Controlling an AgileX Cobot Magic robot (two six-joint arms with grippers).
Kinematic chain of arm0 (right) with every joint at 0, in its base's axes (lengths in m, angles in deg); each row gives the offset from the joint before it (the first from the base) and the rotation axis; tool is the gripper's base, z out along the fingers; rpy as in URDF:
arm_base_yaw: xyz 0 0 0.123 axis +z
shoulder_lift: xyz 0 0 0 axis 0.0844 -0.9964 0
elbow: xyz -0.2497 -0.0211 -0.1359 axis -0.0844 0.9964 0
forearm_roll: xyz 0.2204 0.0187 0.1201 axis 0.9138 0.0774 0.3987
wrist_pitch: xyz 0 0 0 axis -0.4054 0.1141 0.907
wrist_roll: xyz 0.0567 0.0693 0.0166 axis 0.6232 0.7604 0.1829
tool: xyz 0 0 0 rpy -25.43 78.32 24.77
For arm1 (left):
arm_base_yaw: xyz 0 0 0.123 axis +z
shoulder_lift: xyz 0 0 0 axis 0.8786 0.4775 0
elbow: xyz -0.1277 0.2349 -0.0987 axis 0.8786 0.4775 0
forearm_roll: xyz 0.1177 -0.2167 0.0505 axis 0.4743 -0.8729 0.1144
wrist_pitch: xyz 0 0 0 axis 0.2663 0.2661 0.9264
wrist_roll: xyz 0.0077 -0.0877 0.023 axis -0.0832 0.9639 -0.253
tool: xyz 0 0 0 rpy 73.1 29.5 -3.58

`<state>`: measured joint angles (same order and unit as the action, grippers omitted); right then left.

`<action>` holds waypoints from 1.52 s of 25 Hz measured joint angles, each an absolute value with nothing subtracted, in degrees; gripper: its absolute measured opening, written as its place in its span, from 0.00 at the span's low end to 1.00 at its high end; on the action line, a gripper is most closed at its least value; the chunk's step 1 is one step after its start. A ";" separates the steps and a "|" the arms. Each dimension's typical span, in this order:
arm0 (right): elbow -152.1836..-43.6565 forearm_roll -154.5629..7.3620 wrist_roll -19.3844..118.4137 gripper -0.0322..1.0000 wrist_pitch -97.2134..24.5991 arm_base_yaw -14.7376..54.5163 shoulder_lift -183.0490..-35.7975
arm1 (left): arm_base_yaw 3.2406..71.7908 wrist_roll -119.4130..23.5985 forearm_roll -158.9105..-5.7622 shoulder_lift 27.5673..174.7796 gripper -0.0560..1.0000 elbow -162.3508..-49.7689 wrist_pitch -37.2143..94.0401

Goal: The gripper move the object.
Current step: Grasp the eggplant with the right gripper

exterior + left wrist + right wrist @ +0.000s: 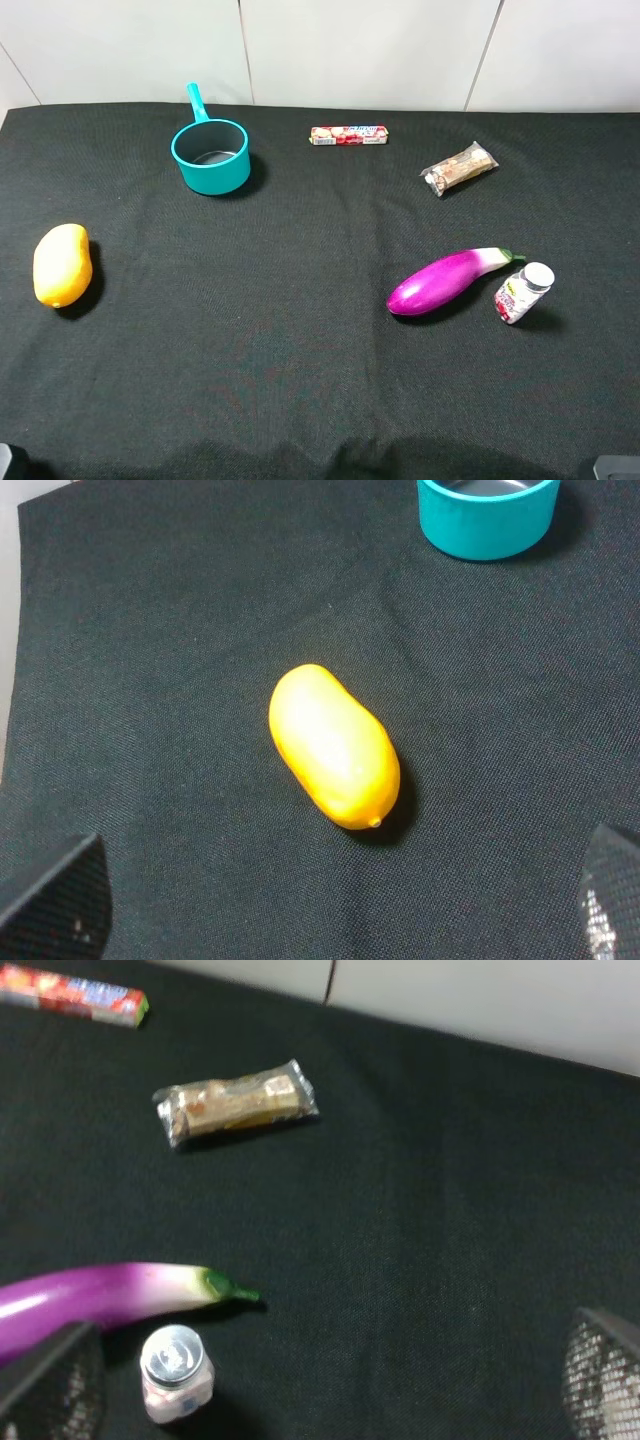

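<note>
**Eggplant lies on the cloth, both grippers spread wide**

I see the eggplant (452, 281) lying flat on the black cloth (300, 390), on the right side, near the front. It is long, smooth and shiny. It is bright purple, turns whitish near one end, and has a small green stem there. Its fat round end points to the front left. Its stem end points to the back right, so its long line runs on a slant.

A small bottle (523, 292) with a white cap stands just beside the stem end. It looks clear, with a pink label.

Behind them lies a snack bar (459, 168) in a crinkly see-through wrapper. Farther back lies a thin candy bar (348, 135) in a red wrapper. A round teal pot (211, 155) with a short handle sits at the back left. A yellow mango (62, 264), smooth and egg-shaped, lies far to the left, well apart from the eggplant.

The cloth looks rough and woven.

In the left wrist view, the left gripper (330, 910) is spread wide. Its dark fingers (55, 900) have a mesh look, and the mango lies ahead of them.

In the right wrist view, the right gripper (325, 1380) is spread wide too and holds nothing. The eggplant's stem end and the bottle lie near one finger.
</note>
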<state>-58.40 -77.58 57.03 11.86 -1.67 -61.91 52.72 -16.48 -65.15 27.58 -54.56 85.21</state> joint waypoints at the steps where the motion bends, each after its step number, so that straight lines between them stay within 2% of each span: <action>1: -59.33 -77.36 55.51 0.70 11.88 -1.67 -64.05 | 52.72 -16.48 -65.15 27.58 0.99 -54.56 85.21; 9: -63.01 -73.00 44.34 0.70 12.00 -0.92 -78.38 | 52.72 -16.48 -65.15 27.58 0.99 -54.56 85.21; 24: -63.14 -77.87 39.86 0.70 7.20 16.43 -96.33 | 52.72 -16.48 -65.15 27.58 0.99 -54.56 85.21; 38: -65.27 -78.29 35.54 0.70 4.64 26.90 -110.36 | 52.72 -16.48 -65.15 27.58 0.99 -54.56 85.21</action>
<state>-65.27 -78.29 35.54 4.64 26.90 -110.36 52.72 -16.48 -65.15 27.58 -54.56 85.21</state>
